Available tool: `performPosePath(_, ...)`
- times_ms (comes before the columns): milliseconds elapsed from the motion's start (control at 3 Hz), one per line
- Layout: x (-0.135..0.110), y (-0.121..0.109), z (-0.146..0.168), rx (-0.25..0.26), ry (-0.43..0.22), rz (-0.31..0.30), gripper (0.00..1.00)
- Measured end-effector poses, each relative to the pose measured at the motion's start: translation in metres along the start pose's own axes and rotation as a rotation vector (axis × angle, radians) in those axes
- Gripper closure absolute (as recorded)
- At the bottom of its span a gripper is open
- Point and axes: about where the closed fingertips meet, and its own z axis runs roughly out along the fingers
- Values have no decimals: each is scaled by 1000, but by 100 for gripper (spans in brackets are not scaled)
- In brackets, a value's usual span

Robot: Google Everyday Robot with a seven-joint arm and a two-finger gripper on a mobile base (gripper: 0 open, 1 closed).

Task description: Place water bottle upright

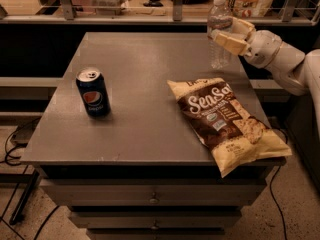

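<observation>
The water bottle [218, 54] is a clear ribbed plastic bottle with a white cap. It stands upright at the back right of the grey table [145, 69], its base at or just above the tabletop. My gripper [224, 30] reaches in from the right and is closed around the bottle's upper body, one cream finger [229, 42] in front of it and the other behind. The white arm [280, 56] runs off to the right edge.
A dark blue Pepsi can [93, 92] stands at the left of the table. A brown and yellow chips bag [227, 121] lies at the front right, overhanging the edge. A railing and shelf with items run behind the table. Cables lie on the floor at left.
</observation>
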Motion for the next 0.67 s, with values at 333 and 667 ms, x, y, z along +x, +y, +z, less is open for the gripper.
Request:
performPosePath(333, 4, 0, -5, 23, -33, -2, 100)
performPosePath(667, 8, 1, -9, 44, -61, 6, 87)
